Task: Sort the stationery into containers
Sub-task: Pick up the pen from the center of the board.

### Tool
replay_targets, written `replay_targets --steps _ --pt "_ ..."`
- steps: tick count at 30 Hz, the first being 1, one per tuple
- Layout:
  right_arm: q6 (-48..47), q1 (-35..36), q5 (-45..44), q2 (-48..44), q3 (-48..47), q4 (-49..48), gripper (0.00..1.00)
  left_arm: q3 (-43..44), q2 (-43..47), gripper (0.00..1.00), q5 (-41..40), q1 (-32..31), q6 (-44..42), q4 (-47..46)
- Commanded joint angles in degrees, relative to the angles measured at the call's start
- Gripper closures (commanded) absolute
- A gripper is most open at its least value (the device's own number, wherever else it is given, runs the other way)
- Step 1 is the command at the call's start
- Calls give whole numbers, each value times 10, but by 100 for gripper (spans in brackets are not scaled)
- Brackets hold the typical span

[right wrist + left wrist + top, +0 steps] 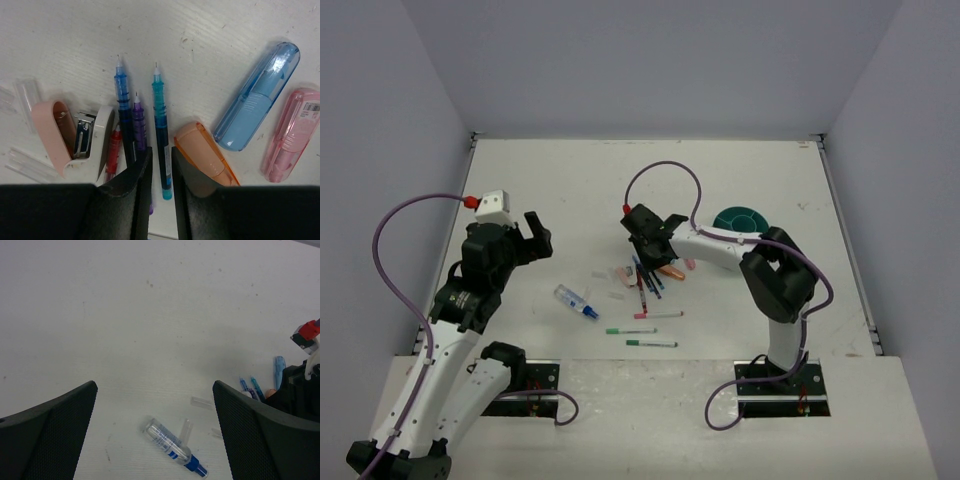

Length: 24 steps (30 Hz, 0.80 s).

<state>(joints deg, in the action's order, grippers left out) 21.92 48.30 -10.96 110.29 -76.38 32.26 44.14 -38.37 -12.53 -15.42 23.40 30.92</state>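
In the right wrist view my right gripper point(161, 155) has its jaws close against both sides of a teal pen point(160, 125) lying on the table. Blue point(122, 115), purple point(138, 125) and red point(114, 150) pens lie just left of it. An orange highlighter point(205, 160) lies to its right, then a blue highlighter point(257, 97) and a pink highlighter point(292, 135). The teal cup point(740, 219) stands behind the right arm. My left gripper point(154, 387) hangs open above a clear blue-capped tube point(170, 445).
A pink-and-white stapler point(75, 135) lies left of the pens, with clear pen caps point(27, 92) beside it. Two green pens point(631, 330) point(651, 343) and a pink pen point(658, 315) lie nearer the arm bases. Side walls enclose the table.
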Motion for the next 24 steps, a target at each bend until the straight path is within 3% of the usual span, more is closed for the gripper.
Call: replay_targets --steps 1,11,14,16,19,22,24 --pt "-7 -1 8 11 -4 -5 78 -4 3 0 10 -1 -9 -17" --pt "-6 -5 3 46 5 -3 83 1 2 0 -34 -1 -3 -3" --pt "-4 -6 -1 36 10 -2 94 5 -17 0 -38 -1 -1 2" --pt "-1 -6 -9 11 15 3 100 16 -37 0 -39 -2 3 8" --pt "5 -6 -32 -51 16 26 100 49 -89 0 -31 -2 38 34" --pt "6 -7 -70 -162 16 55 100 72 -124 0 -28 -42 100 34" --pt "7 -11 -82 -214 21 62 100 83 -150 0 -91 -110 169 34"
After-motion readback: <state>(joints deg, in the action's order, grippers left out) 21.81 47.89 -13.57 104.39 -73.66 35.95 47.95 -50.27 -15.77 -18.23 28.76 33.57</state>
